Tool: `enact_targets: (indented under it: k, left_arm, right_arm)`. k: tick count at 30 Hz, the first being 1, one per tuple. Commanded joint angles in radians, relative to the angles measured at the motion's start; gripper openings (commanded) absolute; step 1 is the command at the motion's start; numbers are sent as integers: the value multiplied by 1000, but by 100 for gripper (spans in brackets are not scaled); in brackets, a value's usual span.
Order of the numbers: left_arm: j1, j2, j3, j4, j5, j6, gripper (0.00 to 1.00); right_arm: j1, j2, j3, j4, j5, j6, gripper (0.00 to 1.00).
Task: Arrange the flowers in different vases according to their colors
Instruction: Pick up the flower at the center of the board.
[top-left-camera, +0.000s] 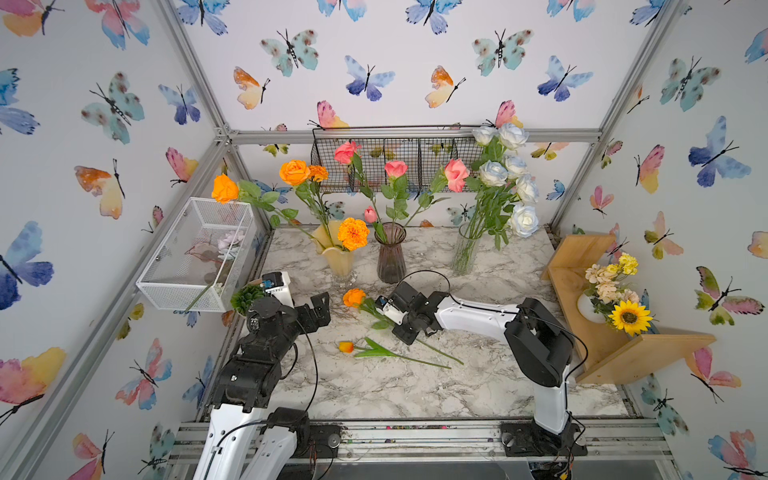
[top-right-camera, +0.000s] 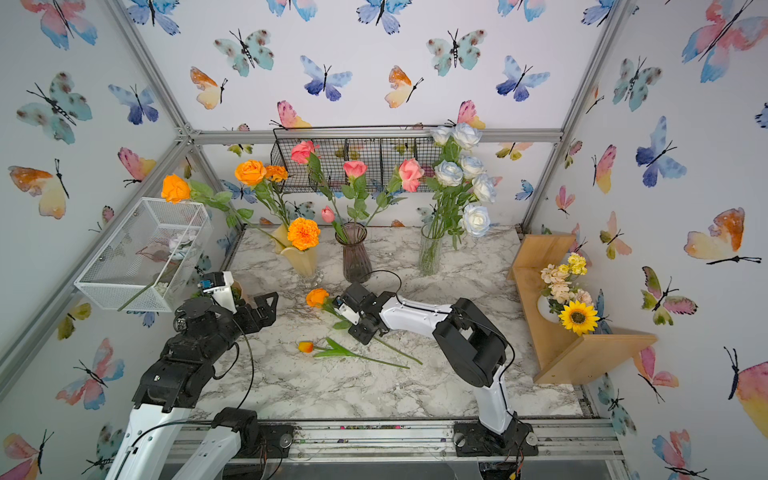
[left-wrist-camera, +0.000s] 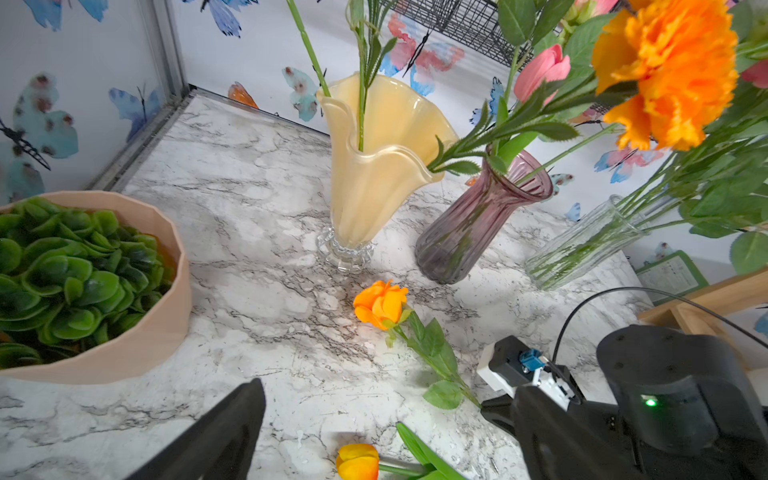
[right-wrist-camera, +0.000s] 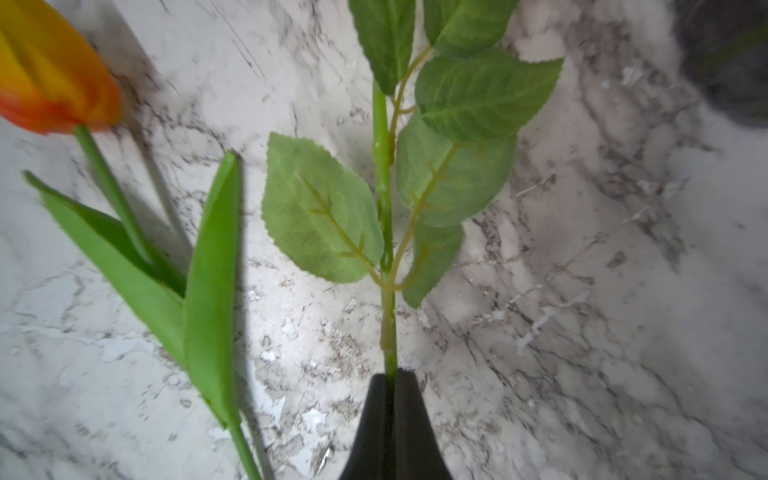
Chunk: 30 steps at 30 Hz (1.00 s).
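Right pincer (right-wrist-camera: 390, 380) is clamped on the stem of the orange rose (top-left-camera: 353, 297), bloom low by the table (top-left-camera: 415, 386) just ahead of it. Orange tulip (top-left-camera: 345, 346) lies loose beside it. Pink flowers (top-left-camera: 395, 168) and white-blue roses (top-left-camera: 493, 172) look vased, so I reckon only these two remain for the yellow ruffled vase (top-left-camera: 338, 259) beyond.

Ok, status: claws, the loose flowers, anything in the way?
Right claw shut on orange rose stem. Left claw open, empty. Orange tulip lies close beside the rose; marigold overhangs yellow vase rim.
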Motion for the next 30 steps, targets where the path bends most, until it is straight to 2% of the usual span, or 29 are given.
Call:
enact_targets:
  k: [1, 8, 11, 16, 21, 25, 30]
  left_arm:
    - [-5, -37, -69, 75, 166, -101, 99]
    - [-7, -124, -228, 220, 351, -233, 99]
    - [-9, -154, -270, 252, 413, -266, 92]
    - [-26, -189, -317, 297, 460, -316, 86]
    - [-73, -205, -332, 336, 446, -354, 85]
    - [-149, -183, -339, 365, 398, -370, 76]
    - [-278, -131, -345, 419, 264, -389, 72]
  right_arm:
    - [3, -76, 8, -54, -24, -4, 2]
    - [8, -158, 33, -118, -131, 27, 2]
    - [8, -192, 33, -112, -192, 46, 2]
    - [8, -238, 33, -70, -287, 90, 2]
    - [21, -258, 34, -38, -346, 119, 2]
    - [39, -261, 44, -25, -364, 131, 2]
    - [47, -269, 60, -4, -388, 151, 2]
